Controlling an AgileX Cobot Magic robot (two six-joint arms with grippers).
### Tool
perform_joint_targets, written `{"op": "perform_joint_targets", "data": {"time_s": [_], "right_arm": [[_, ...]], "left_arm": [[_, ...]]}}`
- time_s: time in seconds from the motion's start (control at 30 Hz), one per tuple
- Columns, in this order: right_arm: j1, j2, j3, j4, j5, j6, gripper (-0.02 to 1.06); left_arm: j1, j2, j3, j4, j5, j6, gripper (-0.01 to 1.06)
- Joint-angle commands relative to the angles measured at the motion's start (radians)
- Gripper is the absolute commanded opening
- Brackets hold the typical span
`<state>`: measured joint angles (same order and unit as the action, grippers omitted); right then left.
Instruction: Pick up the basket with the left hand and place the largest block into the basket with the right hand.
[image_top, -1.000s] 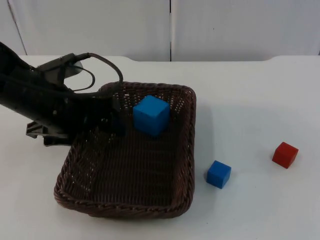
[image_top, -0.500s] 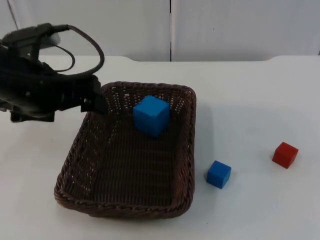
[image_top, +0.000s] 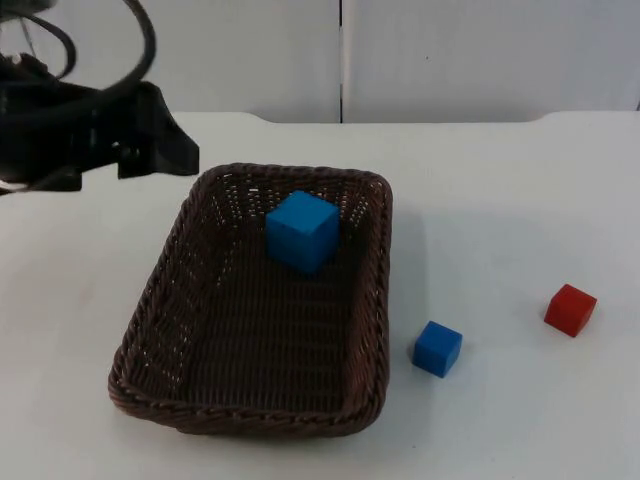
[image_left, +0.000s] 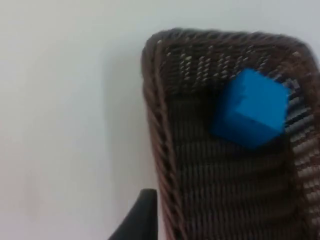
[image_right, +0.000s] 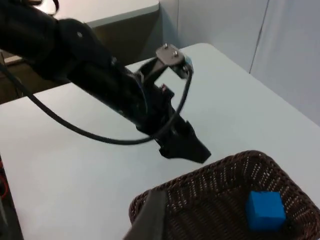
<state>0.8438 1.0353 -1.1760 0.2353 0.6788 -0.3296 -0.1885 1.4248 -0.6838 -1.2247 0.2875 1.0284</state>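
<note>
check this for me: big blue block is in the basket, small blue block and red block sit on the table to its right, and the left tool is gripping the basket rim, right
Not quite. The left tool is off the basket, above the table beyond its far-left corner, as the top view shows. The rest holds: big blue block inside, small blue block and red block outside.

— What can't be made out here?

— The left gripper (image_top: 178, 155) sits above the table beside the basket's (image_top: 375, 300) far left corner, but whether its fingers are parted or closed is not readable; in the right wrist view it (image_right: 192, 149) is a dark wedge with no gap to judge.

— And the basket itself?

— In the left wrist view its rim (image_left: 155, 125) is cut off by the picture's edge, so only one end shows. The large blue block (image_left: 250, 107) inside hides the weave behind it.

— The left arm?

— It runs out of the top view's edge. The weave's detail looks smeared, possibly by motion.
</note>
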Motion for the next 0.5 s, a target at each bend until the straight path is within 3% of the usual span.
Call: {"op": "perform_joint_targets", "data": {"time_s": [0.0,0.33,0.47], "right_arm": [[0.003,-0.007,0.015,0.001,0.013,0.004,0.83],[0.003,-0.155,0.230,0.001,-0.119,0.004,0.83],[0.003,-0.272,0.323,0.001,-0.140,0.008,0.83]], "left_arm": [[-0.004,-0.073,0.022,0.010,0.023,-0.013,0.96],[-0.004,-0.377,0.088,0.082,0.083,-0.025,0.96],[-0.004,-0.524,0.091,0.179,0.114,-0.133,0.96]]}}
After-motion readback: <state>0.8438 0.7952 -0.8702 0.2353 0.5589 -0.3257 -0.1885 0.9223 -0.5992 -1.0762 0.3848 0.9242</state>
